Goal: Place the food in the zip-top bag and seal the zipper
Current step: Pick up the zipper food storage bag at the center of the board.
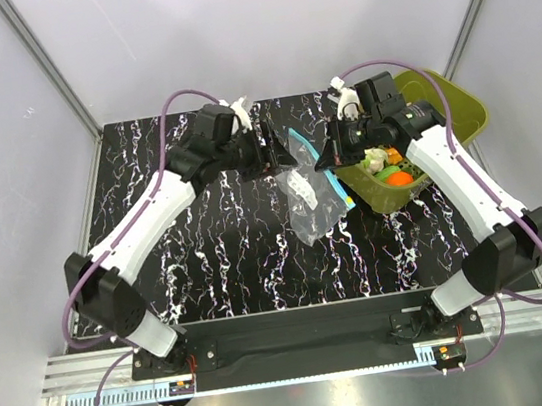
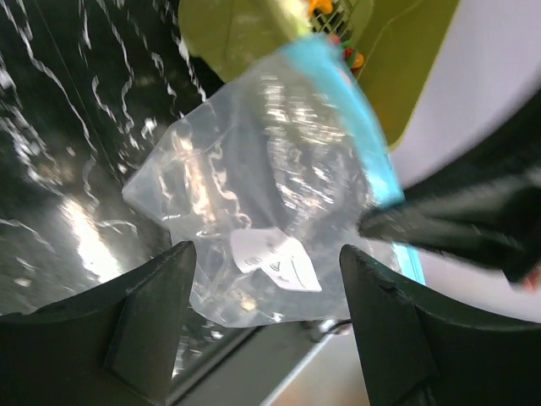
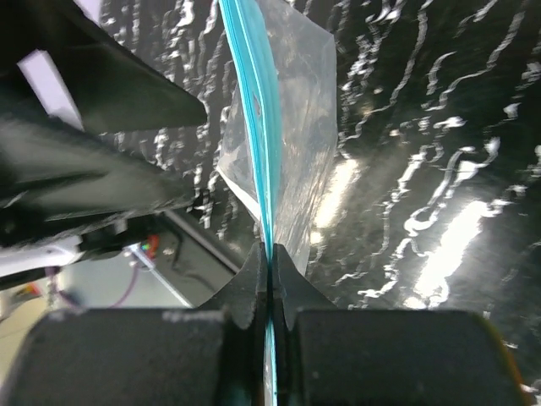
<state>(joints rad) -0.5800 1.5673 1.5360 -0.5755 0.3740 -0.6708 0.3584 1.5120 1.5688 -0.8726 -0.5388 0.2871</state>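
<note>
right claw (image 3: pixel 269 262) pinching the zipper (image 3: pixel 258 118) of the zip-top bag (image 1: pixel 312 192), left claw (image 2: pixel 266 252) spread beside the bag; food (image 1: pixel 393 174) sits in the tub (image 1: pixel 465 110) right of the bag; bag looks empty i think, so one slip and it flops shut on the worktop (image 1: pixel 219 261)

Left tool (image 2: pixel 266 258) spread, right tool (image 3: pixel 269 258) pinched closed

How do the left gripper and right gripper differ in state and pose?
The left gripper is open, fingers wide apart; the right gripper is shut on the zipper. The left gripper faces the broad side of the zip-top bag; the right gripper meets its edge. Both are black.
</note>
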